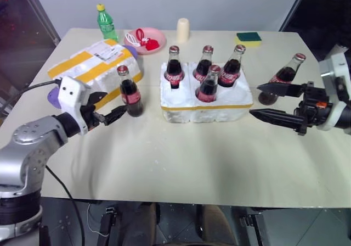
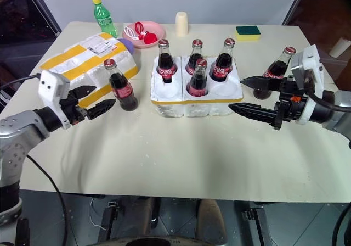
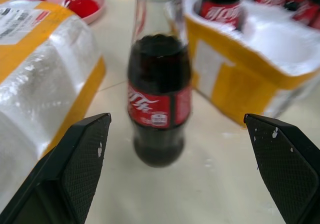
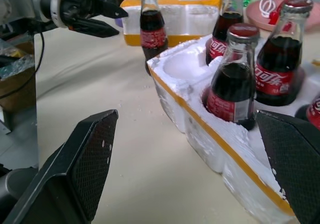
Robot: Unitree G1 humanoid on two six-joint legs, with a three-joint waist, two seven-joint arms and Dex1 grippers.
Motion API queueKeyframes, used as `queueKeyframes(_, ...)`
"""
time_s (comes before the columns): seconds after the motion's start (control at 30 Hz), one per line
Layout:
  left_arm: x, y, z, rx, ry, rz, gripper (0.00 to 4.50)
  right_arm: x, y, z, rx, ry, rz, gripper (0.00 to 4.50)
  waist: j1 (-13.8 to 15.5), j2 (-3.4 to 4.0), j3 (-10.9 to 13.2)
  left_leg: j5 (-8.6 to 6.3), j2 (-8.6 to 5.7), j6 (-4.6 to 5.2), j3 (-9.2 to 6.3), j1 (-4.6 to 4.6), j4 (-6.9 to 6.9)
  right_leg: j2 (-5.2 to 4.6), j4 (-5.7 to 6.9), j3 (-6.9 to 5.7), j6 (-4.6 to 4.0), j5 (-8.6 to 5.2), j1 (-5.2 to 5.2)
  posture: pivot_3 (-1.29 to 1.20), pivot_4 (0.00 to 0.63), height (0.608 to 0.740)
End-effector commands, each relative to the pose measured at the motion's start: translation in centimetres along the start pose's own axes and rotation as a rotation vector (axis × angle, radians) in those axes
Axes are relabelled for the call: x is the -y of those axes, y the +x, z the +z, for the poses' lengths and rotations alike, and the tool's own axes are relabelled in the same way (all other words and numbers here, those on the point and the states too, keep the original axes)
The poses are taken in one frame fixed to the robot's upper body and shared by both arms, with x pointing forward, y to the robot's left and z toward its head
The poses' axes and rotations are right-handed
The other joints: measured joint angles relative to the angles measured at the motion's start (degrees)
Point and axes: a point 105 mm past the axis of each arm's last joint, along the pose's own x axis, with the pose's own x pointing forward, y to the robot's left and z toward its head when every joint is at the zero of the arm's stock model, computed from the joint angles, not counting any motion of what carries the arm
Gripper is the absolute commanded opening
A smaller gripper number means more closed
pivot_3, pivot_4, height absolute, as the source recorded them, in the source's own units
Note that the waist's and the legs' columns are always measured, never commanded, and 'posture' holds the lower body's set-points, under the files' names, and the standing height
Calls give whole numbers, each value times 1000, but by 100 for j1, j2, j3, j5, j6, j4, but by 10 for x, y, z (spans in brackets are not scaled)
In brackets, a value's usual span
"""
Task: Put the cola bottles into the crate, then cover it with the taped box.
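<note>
Crate: the low white foam crate (image 1: 205,100) with a thin yellow band sits mid-bench (image 1: 181,163).
Bottles in crate: four cola bottles stand in its wells, three along the far row (image 1: 174,67), (image 1: 205,62), (image 1: 232,66) and one in the near row's middle well (image 1: 209,84).
Empty wells: in the right wrist view the near well on the robot's left side (image 4: 186,66) is bare.
Loose bottle, left: one cola bottle (image 1: 130,91) stands upright on the bench between the crate and the taped box, close beside the box.
Loose bottle, right: another cola bottle (image 1: 283,77) stands on the bench just right of the crate.
Taped box: the larger foam box (image 1: 93,70) with wide yellow bands and a shipping label lies left of the crate, uncovered crate beside it.
Left pincer: the left pincer (image 1: 107,107) is spread wide, fingers aimed at the loose left bottle, gripping nothing.
Right pincer: the right pincer (image 1: 263,100) is spread wide beside the crate's right end, empty.
Background: a green soda bottle (image 1: 106,22), pink dish (image 1: 147,39), and sponge (image 1: 249,38) sit along the far edge.
</note>
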Motion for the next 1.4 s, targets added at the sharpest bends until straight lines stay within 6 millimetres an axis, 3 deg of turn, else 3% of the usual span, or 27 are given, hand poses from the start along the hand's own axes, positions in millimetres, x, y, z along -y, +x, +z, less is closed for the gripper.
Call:
queueKeyframes(0.03,-9,12,6,30,30,39,4464,-3,-1,11,44,-36,-3,4500,2,0,0,0,0,0,0,0,0,0,3,0,1,0,-1,0,150,739)
queueKeyframes(0.33,-14,53,-2,26,45,14,4464,-6,1,13,67,-27,3,4500,7,-1,0,0,0,0,0,-1,3,1,7,-1,20,10,-2,0,150,739)
queueKeyframes(0.5,-16,61,1,40,56,-7,4464,-8,1,12,66,-22,-1,4500,-25,0,0,0,0,0,1,-1,3,1,10,0,22,11,-4,0,150,739)
queueKeyframes(0.63,-19,56,7,49,50,-20,2724,-10,-2,11,57,-17,-9,4500,-29,-1,0,0,0,0,-1,0,2,1,18,0,22,12,-7,0,150,739)
queueKeyframes(0.73,-17,45,29,87,17,-76,2723,-11,-6,11,53,-19,-19,4500,-51,-3,2,0,0,0,-1,-2,3,1,18,0,23,12,-8,0,150,739)
queueKeyframes(0.87,1,20,86,177,0,-314,2723,-11,-10,10,46,-25,-45,4500,-95,-14,9,0,0,0,-5,-20,4,2,23,-4,24,12,-24,0,150,739)
queueKeyframes(0.93,8,14,101,199,-3,-387,2723,-11,-12,10,45,-24,-52,4500,-78,-27,17,1,0,-1,-16,-36,11,2,26,-14,24,12,-32,0,150,739)
queueKeyframes(1.03,30,26,127,237,10,-532,2723,-11,-14,8,45,-25,-75,4500,-59,-28,16,2,-4,-2,-19,-36,13,-2,20,-17,25,12,-24,0,150,739)
queueKeyframes(1.1,40,39,132,241,23,-573,2723,-11,-14,8,48,-26,-86,4500,-50,-25,15,2,-5,-2,-19,-29,11,-2,20,-18,26,11,-18,0,150,739)
queueKeyframes(1.27,60,72,115,187,103,-620,2723,-15,-17,6,47,-25,-111,4500,-124,-22,15,2,-4,-2,-19,-20,6,0,23,-17,27,10,-15,0,150,739)
queueKeyframes(1.4,64,94,103,170,151,-590,2723,-17,-21,4,48,-18,-128,4500,-128,-20,18,3,-2,-1,-17,-29,3,2,28,-13,26,11,-33,0,150,739)
